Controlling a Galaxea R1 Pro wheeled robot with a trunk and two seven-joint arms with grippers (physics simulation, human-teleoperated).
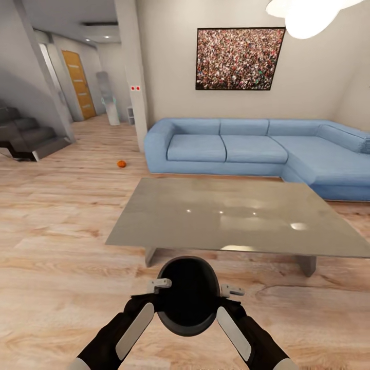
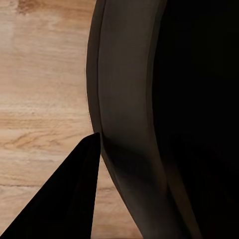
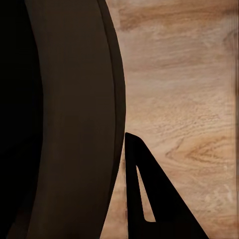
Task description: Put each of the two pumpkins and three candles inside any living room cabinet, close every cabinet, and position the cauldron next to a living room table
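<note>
A home living room: blue sofa [image 1: 257, 149], low table [image 1: 231, 213], framed picture [image 1: 240, 58] (stairs [image 1: 25, 134] beside).

sofa [image 1: 267, 149]: right end cropped | ceiling lamp [image 1: 308, 13]: top cropped

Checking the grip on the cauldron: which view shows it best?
The head view: the whole cauldron shows, with the left hand and right hand at its sides. Each wrist view shows just a dark slice of its wall.
</note>
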